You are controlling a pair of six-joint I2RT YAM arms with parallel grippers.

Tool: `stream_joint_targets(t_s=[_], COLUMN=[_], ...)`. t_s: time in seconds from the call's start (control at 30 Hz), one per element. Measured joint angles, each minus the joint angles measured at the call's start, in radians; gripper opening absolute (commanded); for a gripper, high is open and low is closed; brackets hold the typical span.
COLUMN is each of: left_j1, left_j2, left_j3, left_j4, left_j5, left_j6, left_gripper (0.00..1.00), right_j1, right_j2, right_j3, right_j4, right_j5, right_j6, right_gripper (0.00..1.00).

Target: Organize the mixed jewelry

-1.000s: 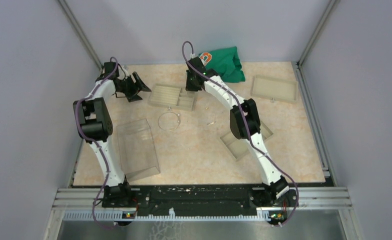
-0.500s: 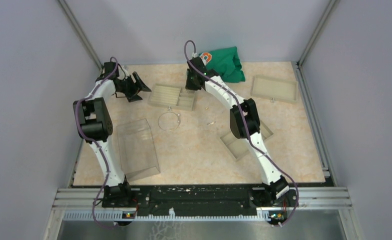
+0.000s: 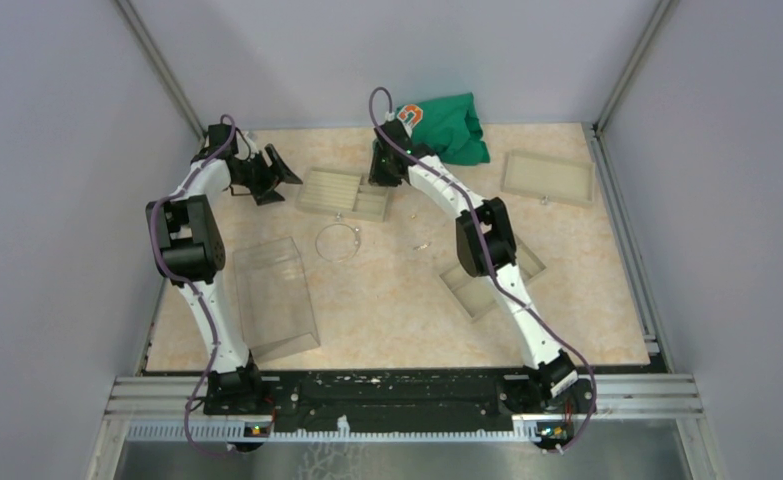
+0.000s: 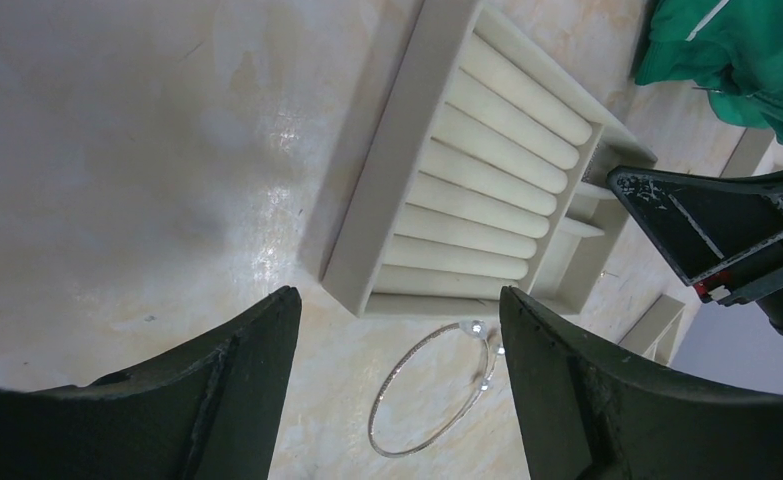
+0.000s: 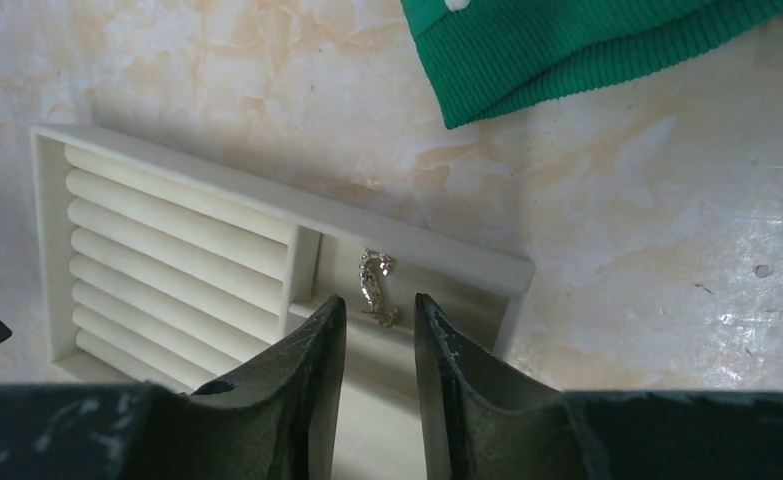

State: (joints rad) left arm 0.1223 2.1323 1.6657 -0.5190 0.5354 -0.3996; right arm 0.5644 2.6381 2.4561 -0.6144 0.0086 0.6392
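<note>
My left fingers [image 4: 237,390] stand wide apart and empty. The wire hoop [image 4: 432,390] lies flat on the surface [image 4: 117,150] to the right of them, just beside the near edge of the ridged tray [image 4: 487,180]. My right fingers [image 5: 297,390] are drawn narrow, gripping nothing, over the tray's small end compartment, where a tiny silvery piece [image 5: 375,288] lies. Only the top view shows another small piece [image 3: 422,246], loose on the surface, right of the hoop. That view is too coarse to show the compartment's piece.
</note>
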Motion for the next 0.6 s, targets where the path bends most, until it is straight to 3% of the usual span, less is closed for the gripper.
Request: stream_joint_targets(t_s=[0.07,0.27,0.6], left_j1=[-0.003,-0.053,-0.339], left_j2=[-0.002,-0.082,-0.345], left_j3=[0.000,-0.032,-0.134], left_j4=[-0.006,-0.035,-0.038], left_j5=[-0.003,-0.090,-0.254], left_j6=[0.002,0.024,0.080], left_gripper=[0.81,0.83,0.85], right_j1=[0.000,-0.007,-0.040], right_j2=[-0.002,-0.113,-0.747], right_j3=[0.000,-0.116,-0.850], right_j4=[0.003,0.012,0.108], right_j5=[0.001,0.031,0.089], right_j6=[-0.002,-0.041,-0.097], right_gripper=[0.39,0.40,0.41])
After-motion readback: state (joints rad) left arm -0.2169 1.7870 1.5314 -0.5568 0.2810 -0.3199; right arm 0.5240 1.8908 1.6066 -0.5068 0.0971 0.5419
